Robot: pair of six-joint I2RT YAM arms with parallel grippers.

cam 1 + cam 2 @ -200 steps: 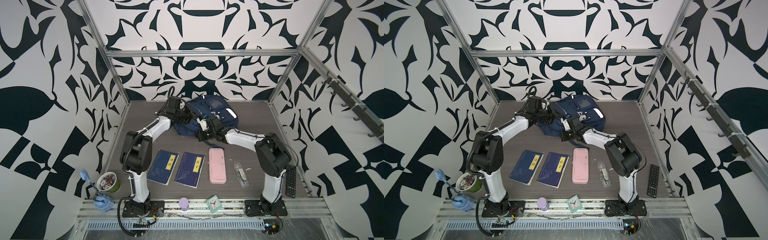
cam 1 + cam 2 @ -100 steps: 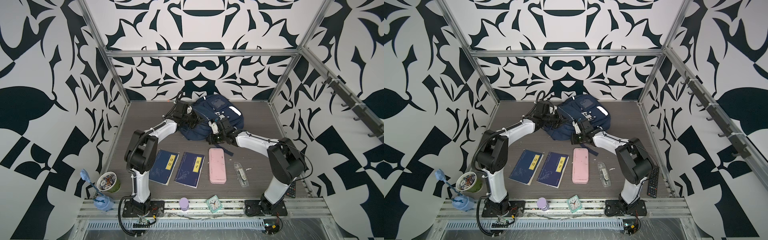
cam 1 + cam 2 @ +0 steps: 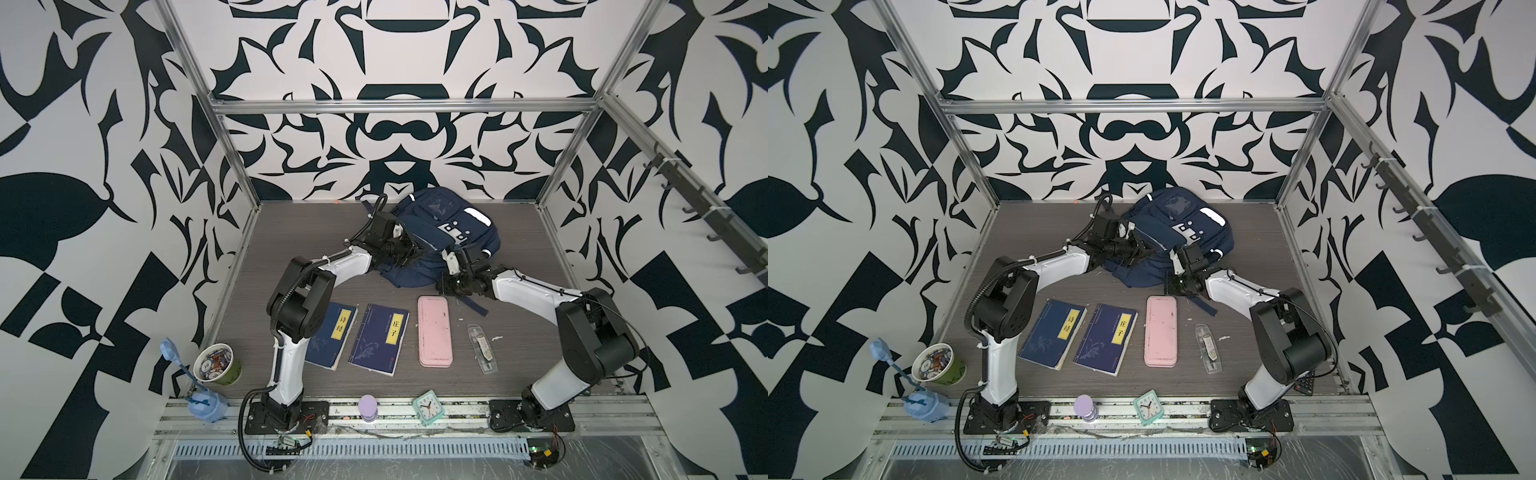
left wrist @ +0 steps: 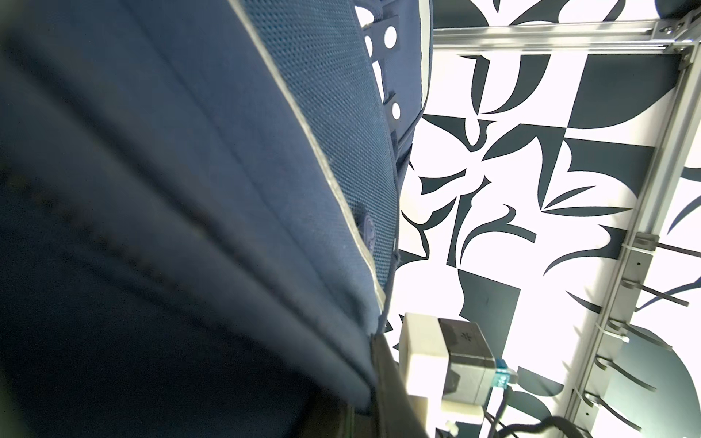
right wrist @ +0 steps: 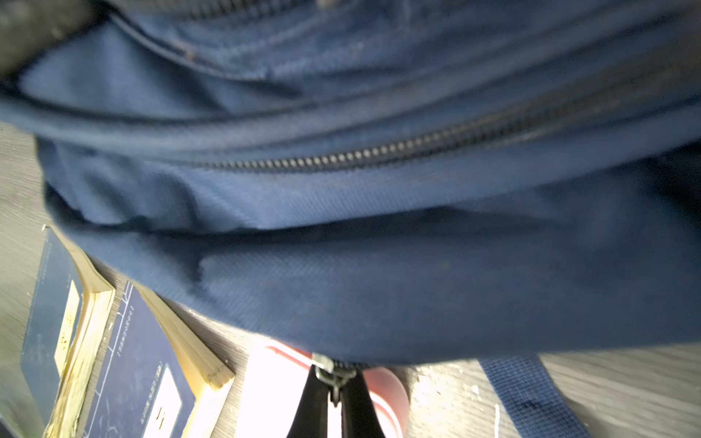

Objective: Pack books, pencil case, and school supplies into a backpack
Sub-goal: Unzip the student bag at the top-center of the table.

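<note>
The right pincer (image 5: 334, 380) is clenched on a small dark metal zipper pull (image 5: 333, 369) at the lower seam of the large navy blue fabric backpack (image 3: 440, 226). Its two black fingers (image 5: 315, 402) press together around the tab. The left pincer (image 3: 417, 249) is closed tight on the bag's opposite flank, with a dark finger (image 4: 387, 379) lying against the piped edge of the blue mesh panel, and it seems to pinch that edge (its wrist camera sits so near that fabric fills most of the view). The backpack lies slumped on the grey wood-grain table (image 3: 291, 232) between the two pincers.

Just past the right pincer's fingertips, on the side away from the bag, lies the flat pale pink oblong pencil case (image 3: 434, 330), near the fingers but apart from them. Beyond the case, toward the left arm's base, two thin dark blue softcover books (image 3: 379, 338) with yellow title labels lie flat side by side. The small clear plastic packet of school supplies (image 3: 482, 349) lies on the case's other side, well apart from both pincers. A navy webbing strap (image 5: 531, 398) trails on the table beside the right pincer.
</note>
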